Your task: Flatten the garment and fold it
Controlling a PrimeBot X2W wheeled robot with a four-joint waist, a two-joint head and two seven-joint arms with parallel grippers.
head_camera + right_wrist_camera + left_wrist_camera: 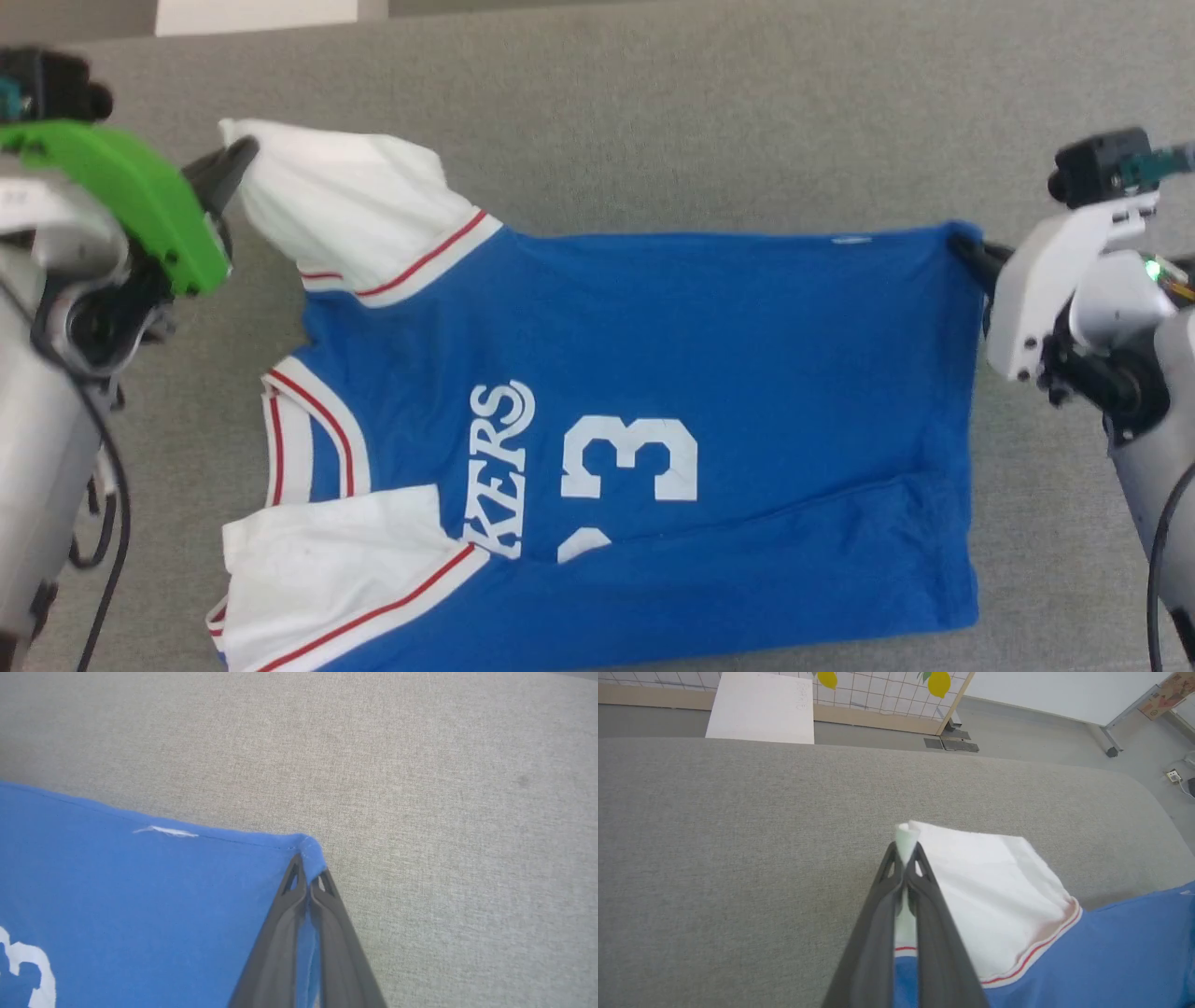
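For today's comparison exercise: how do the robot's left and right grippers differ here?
On the jersey T-shirt, the left gripper pinches a white sleeve tip; the right gripper pinches a blue hem corner. The left gripper has a green cover, the right gripper a white cover. Both are shut on fabric.

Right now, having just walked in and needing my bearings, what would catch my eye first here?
A royal-blue jersey lies spread across the middle of the grey surface. The left gripper is shut on a white sleeve at its far left; the right gripper is shut on its far right hem corner.
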